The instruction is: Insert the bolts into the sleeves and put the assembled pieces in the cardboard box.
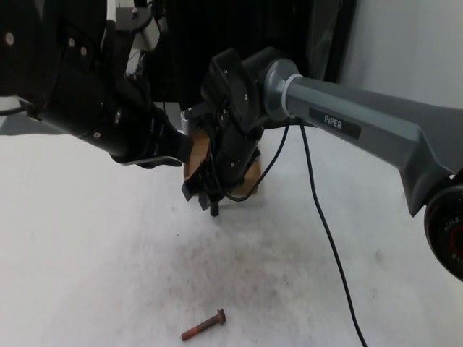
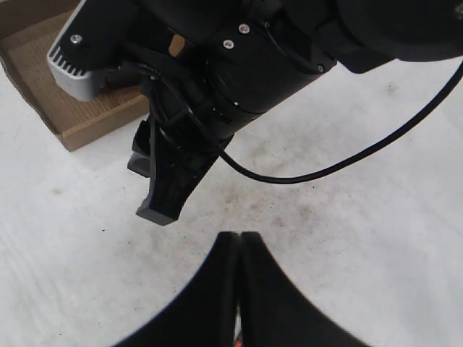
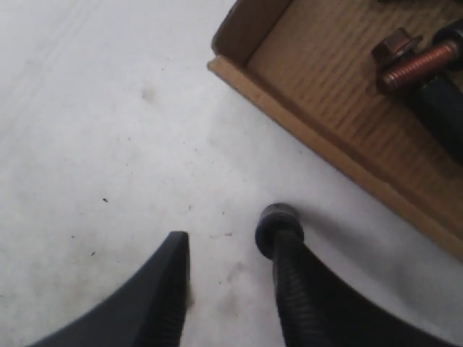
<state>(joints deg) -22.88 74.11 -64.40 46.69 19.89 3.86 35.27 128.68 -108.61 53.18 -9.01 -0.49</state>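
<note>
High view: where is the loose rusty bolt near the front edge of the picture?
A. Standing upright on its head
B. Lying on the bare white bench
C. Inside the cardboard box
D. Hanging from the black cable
B: the bolt lies flat on the white bench, on its own and well apart from the cardboard box farther back.

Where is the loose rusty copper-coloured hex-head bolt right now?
The rusty copper-coloured hex-head bolt lies alone on the white bench in the high view, near the picture's bottom edge, well closer to the camera than the brown cardboard box.
</note>
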